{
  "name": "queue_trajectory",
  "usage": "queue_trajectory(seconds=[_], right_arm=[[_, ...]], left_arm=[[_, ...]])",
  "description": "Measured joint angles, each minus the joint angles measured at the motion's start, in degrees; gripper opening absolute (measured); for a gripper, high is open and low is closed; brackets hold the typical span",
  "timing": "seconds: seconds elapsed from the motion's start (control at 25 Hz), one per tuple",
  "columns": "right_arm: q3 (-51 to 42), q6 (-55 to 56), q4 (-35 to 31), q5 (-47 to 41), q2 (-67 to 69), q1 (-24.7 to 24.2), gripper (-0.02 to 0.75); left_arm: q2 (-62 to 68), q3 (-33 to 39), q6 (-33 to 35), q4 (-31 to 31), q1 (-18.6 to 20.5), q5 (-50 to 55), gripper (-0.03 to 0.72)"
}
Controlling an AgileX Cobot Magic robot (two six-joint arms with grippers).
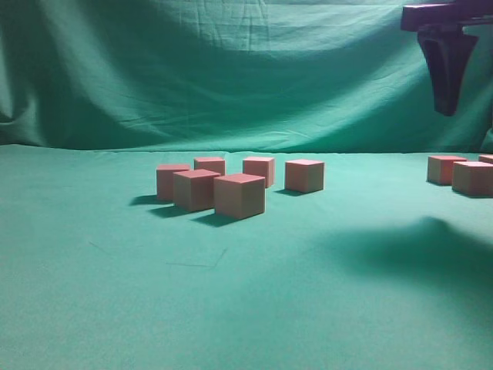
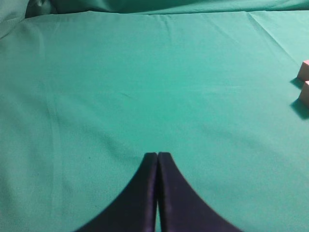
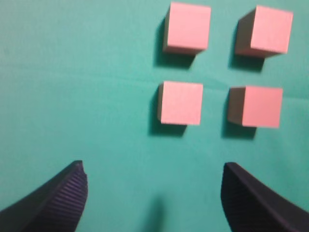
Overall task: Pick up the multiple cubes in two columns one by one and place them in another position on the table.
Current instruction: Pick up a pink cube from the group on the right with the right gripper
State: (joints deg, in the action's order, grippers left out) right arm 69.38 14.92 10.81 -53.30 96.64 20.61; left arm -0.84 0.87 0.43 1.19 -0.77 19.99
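six pink cubes [image 1: 240,196] stand in two columns near the middle of the green cloth [image 1: 115,293], with more cubes of the same kind grouped at the far right [image 1: 461,173]; from the right wrist view four of these [image 3: 181,102] sit in a square, well apart from one another. the cubes are flat-faced, sharp-edged and matt, probably foam or light wood, so they should be light, rigid and unlikely to slip; opposite side faces offer the natural hold, and the gaps between neighbours look wide enough to admit a finger. the cloth is soft and creased, with folds in the backdrop. the right gripper [image 3: 154,193] hangs high above the square with its ribbed dark fingers [image 3: 58,198] spread wide and nothing between them. the left gripper [image 2: 158,159] has its smooth dark fingers pressed together, empty, over bare cloth, with two cube corners [image 2: 304,82] at the edge of its view.
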Motion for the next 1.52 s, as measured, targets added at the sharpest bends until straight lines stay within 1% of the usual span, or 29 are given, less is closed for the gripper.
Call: queue_trajectory(seconds=[0.4,0.76,1.12,1.16,1.24,1.36,1.4,1.44,1.52], right_arm=[[0.0,2.02,1.11,6.7,5.18,-3.58,0.576],[-0.13,2.12,2.01,13.23,8.89,-3.67,0.576],[-0.13,2.12,2.03,15.82,13.04,-3.67,0.576],[-0.13,2.12,2.03,15.94,13.29,-3.67,0.522],[-0.13,2.12,2.03,16.07,13.74,-3.67,0.447],[-0.13,2.38,2.03,16.48,14.16,-3.67,0.268],[-0.13,2.52,2.03,16.48,14.16,-3.8,0.249],[-0.02,2.95,2.03,16.48,14.16,-3.94,0.26],[-0.02,3.7,2.03,16.53,14.16,-4.23,0.26]], left_arm=[[0.0,0.0,0.0,0.0,0.0,0.0,0.0],[0.0,0.0,0.0,0.0,0.0,0.0,0.0],[0.0,0.0,0.0,0.0,0.0,0.0,0.0],[0.0,0.0,0.0,0.0,0.0,0.0,0.0],[0.0,0.0,0.0,0.0,0.0,0.0,0.0],[0.0,0.0,0.0,0.0,0.0,0.0,0.0],[0.0,0.0,0.0,0.0,0.0,0.0,0.0],[0.0,0.0,0.0,0.0,0.0,0.0,0.0],[0.0,0.0,0.0,0.0,0.0,0.0,0.0]])
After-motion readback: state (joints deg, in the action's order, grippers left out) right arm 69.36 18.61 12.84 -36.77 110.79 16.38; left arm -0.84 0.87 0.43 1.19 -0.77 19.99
